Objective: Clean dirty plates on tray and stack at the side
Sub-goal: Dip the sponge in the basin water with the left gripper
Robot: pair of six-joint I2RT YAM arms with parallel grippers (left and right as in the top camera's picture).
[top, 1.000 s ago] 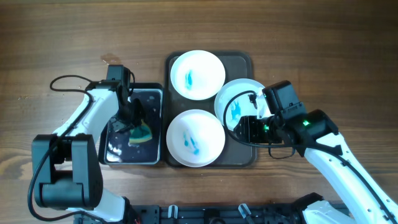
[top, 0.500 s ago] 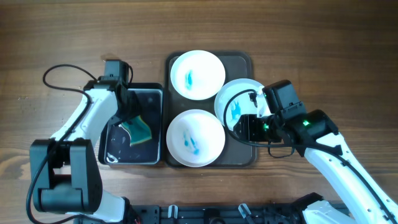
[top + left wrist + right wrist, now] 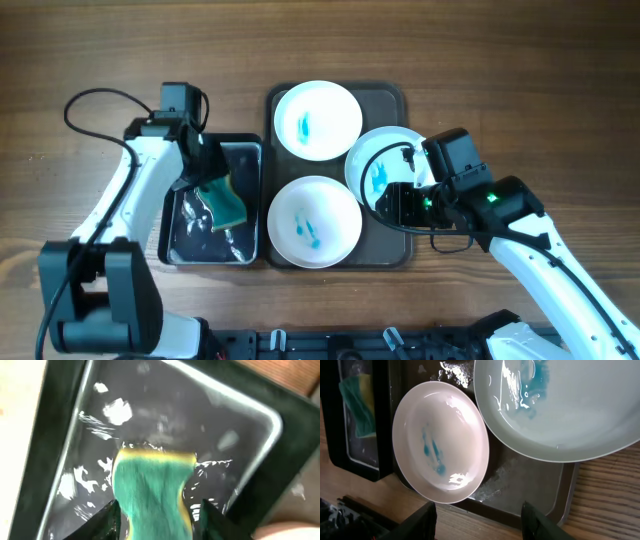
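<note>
Three white plates smeared with blue sit on the dark tray [image 3: 395, 250]: one at the back [image 3: 317, 120], one in front [image 3: 313, 222] and one at the right [image 3: 380, 160] overlapping the tray's edge. My left gripper [image 3: 213, 188] is opening above a green and yellow sponge [image 3: 226, 203], which lies in the wet black basin [image 3: 175, 235]; the sponge [image 3: 152, 490] fills the left wrist view. My right gripper [image 3: 392, 206] is open and empty above the tray's front right part, next to the right plate [image 3: 560, 405] and the front plate [image 3: 440, 442].
The basin holds water and stands left of the tray. Bare wooden table lies to the far left, at the back and to the right of the tray. A black cable loops from the left arm.
My left gripper has opened and risen toward the back, leaving the sponge in the basin. The right arm and the plates have not moved.
</note>
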